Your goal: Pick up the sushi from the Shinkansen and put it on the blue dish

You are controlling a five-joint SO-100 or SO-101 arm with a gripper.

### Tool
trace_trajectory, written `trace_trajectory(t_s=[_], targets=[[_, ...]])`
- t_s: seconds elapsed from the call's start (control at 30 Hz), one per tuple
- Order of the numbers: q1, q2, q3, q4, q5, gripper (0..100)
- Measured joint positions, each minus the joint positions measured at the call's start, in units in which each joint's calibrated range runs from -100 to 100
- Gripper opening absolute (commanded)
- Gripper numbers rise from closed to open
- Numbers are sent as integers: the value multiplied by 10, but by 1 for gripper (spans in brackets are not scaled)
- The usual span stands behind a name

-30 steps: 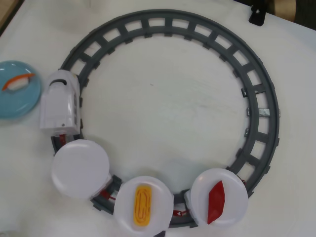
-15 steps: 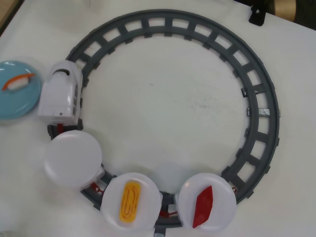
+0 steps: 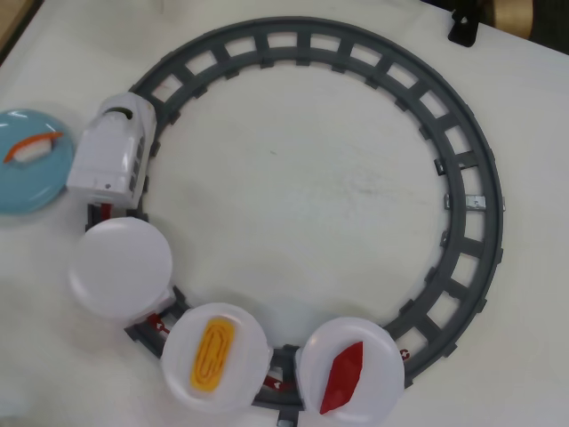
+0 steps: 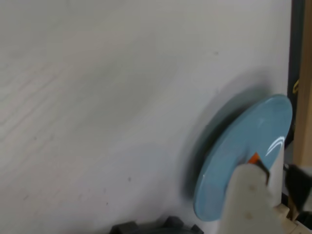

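Note:
The sushi [image 3: 32, 145], orange with a white base, lies on the blue dish [image 3: 36, 182] at the left edge of the overhead view. The white Shinkansen [image 3: 111, 156] stands on the track just right of the dish. Its three plates trail behind it: one empty [image 3: 120, 267], one with a yellow egg piece [image 3: 213, 356], one with a dark red piece [image 3: 342, 378]. In the wrist view the blue dish [image 4: 243, 151] shows with a sliver of orange sushi [image 4: 254, 158]. A blurred pale finger-like part [image 4: 248, 200] covers its lower edge. The gripper does not show in the overhead view.
The grey circular track [image 3: 462, 178] lies on the white table; a bit of it shows at the bottom of the wrist view [image 4: 146, 228]. A black bracket [image 3: 462, 27] sits at the top right. A dark and wooden edge [image 4: 300, 58] runs down the wrist view's right side.

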Motion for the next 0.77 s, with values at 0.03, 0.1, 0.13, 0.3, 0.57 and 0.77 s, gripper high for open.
trace_trajectory(t_s=[0.03, 0.1, 0.13, 0.3, 0.57, 0.77], targets=[[0, -10, 6, 1, 3, 5], [-19, -23, 19, 1, 5, 5], [-26, -25, 24, 1, 6, 4], [-50, -29, 42, 0, 6, 3], [-57, -32, 96, -23, 6, 3], [-60, -32, 97, -23, 6, 3]])
